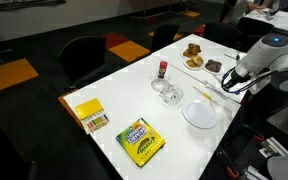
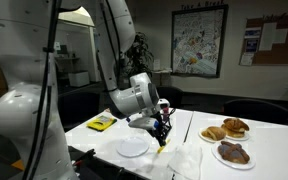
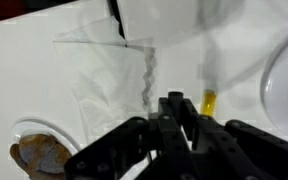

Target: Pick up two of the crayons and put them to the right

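A single yellow crayon (image 3: 210, 101) shows in the wrist view, lying on the white table just right of my fingertips. In an exterior view it is a small yellow speck (image 2: 162, 150) directly under my gripper (image 2: 162, 135). My gripper (image 3: 177, 100) hangs low over the table with its fingers slightly apart, most likely holding something between them. In an exterior view the gripper (image 1: 227, 86) is at the table's right side, past the white plate. The flat green-and-yellow crayon box (image 1: 141, 140) lies near the table's front edge.
A white plate (image 1: 200, 113) and a glass bowl (image 1: 168, 94) stand mid-table, with a small red-capped bottle (image 1: 163, 70) behind them. Three plates of pastries (image 1: 193, 55) (image 2: 233, 152) are at the far end. A yellow pack of coloured sticks lies at the left. A clear sheet (image 3: 114, 70) lies under the gripper.
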Robot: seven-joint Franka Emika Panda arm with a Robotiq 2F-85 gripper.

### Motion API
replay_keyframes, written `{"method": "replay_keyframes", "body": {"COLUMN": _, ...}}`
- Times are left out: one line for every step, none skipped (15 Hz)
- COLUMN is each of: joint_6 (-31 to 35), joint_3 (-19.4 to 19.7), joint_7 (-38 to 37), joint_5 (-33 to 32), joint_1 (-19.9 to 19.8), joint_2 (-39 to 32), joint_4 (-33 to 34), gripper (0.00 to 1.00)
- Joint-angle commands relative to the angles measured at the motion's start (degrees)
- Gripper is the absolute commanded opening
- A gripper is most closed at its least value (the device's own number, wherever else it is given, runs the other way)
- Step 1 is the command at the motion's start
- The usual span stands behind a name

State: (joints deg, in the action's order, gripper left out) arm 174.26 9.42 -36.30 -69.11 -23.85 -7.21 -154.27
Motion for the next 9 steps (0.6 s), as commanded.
{"method": "replay_keyframes", "body": {"joint_6": 12.41, "joint_3": -2.31, "joint_7": 7.14, "joint_5": 10.59, "joint_1": -3.53, "joint_2": -10.50, "joint_4": 2.99, "gripper": 0.04}}
{"method": "replay_keyframes", "body": {"joint_6": 15.49, "joint_3": -4.51, "joint_7": 9.13, "joint_5": 13.16, "joint_1": -5.78, "joint_2": -13.36, "joint_4": 2.88, "gripper": 0.04}}
{"method": "replay_keyframes", "body": {"joint_6": 17.60, "joint_3": -7.81, "joint_7": 10.02, "joint_5": 14.12, "joint_1": -8.78, "joint_2": -15.83, "joint_4": 3.10, "gripper": 0.04}}
{"method": "replay_keyframes", "body": {"joint_6": 18.34, "joint_3": -11.13, "joint_7": 9.89, "joint_5": 13.13, "joint_1": -12.17, "joint_2": -17.93, "joint_4": 3.70, "gripper": 0.04}}
{"method": "replay_keyframes", "body": {"joint_6": 18.17, "joint_3": -14.25, "joint_7": 9.52, "joint_5": 11.32, "joint_1": -15.61, "joint_2": -19.37, "joint_4": 4.17, "gripper": 0.04}}
{"method": "replay_keyframes", "body": {"joint_6": 17.30, "joint_3": -17.39, "joint_7": 9.21, "joint_5": 9.90, "joint_1": -18.98, "joint_2": -21.07, "joint_4": 5.09, "gripper": 0.04}}
{"method": "replay_keyframes", "body": {"joint_6": 16.25, "joint_3": -20.60, "joint_7": 9.32, "joint_5": 9.06, "joint_1": -22.31, "joint_2": -22.74, "joint_4": 6.07, "gripper": 0.04}}
{"method": "replay_keyframes", "body": {"joint_6": 14.85, "joint_3": -23.47, "joint_7": 9.37, "joint_5": 8.26, "joint_1": -25.54, "joint_2": -23.15, "joint_4": 6.15, "gripper": 0.41}}
{"method": "replay_keyframes", "body": {"joint_6": 13.86, "joint_3": -26.39, "joint_7": 9.73, "joint_5": 7.61, "joint_1": -28.78, "joint_2": -24.35, "joint_4": 6.79, "gripper": 0.42}}
